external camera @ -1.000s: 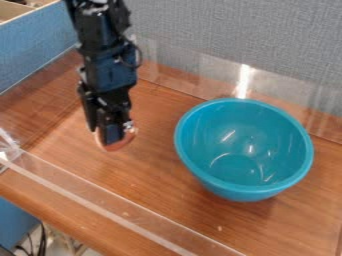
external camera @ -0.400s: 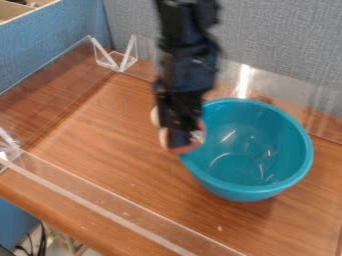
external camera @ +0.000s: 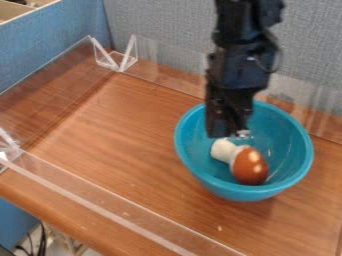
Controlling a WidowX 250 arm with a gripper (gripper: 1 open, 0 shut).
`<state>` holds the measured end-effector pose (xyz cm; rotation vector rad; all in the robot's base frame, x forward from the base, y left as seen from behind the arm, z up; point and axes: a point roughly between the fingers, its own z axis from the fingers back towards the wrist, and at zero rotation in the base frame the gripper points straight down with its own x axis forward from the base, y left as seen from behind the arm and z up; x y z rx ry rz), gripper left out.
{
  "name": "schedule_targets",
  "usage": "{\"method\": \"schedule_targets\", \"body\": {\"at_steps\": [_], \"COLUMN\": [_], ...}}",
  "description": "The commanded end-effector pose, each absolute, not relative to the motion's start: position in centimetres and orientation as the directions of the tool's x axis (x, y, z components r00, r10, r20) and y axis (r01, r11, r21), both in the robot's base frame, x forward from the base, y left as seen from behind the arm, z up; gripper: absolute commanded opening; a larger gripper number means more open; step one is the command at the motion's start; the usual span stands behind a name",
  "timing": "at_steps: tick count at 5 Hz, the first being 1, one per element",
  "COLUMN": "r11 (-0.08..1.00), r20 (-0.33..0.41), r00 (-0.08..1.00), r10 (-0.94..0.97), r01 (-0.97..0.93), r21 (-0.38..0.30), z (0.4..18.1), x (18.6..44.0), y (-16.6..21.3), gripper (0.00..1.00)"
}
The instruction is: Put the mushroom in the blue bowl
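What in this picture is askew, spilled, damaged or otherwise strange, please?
Nothing stands out as damaged or spilled. The mushroom lies on its side in the bowl, cap toward the camera, which looks normal for a dropped toy.

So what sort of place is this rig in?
Probably a lab or workshop robot test station rather than a real kitchen: a wooden tabletop hemmed by grey fabric-like panels, with a clear strip along the front edge and loose cables below.
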<state>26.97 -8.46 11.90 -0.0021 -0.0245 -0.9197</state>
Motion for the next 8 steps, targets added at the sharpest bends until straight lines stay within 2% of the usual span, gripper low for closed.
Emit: {"method": "schedule_targets", "body": {"at_steps": [1, 3, 5, 7, 8], "r11": [0.576, 0.457, 0.347, 0.489, 0.487], "r20": [0.058, 0.040, 0.042, 0.044, 0.047], "r00": [0.574, 0.456, 0.346, 0.487, 0.485], "r10": [-0.817, -0.889, -0.937, -0.872, -0.873], "r01": [0.816, 0.889, 0.937, 0.872, 0.873], "r21": [0.037, 0.025, 0.037, 0.040, 0.044], "z": [12.7, 9.5, 9.5, 10.6, 10.5], "x": [27.1, 28.9, 28.0, 28.5, 28.4], "y": [-9.5, -10.2, -11.1, -10.1, -9.5], "gripper": [0.00, 0.00, 0.00, 0.00, 0.00]}}
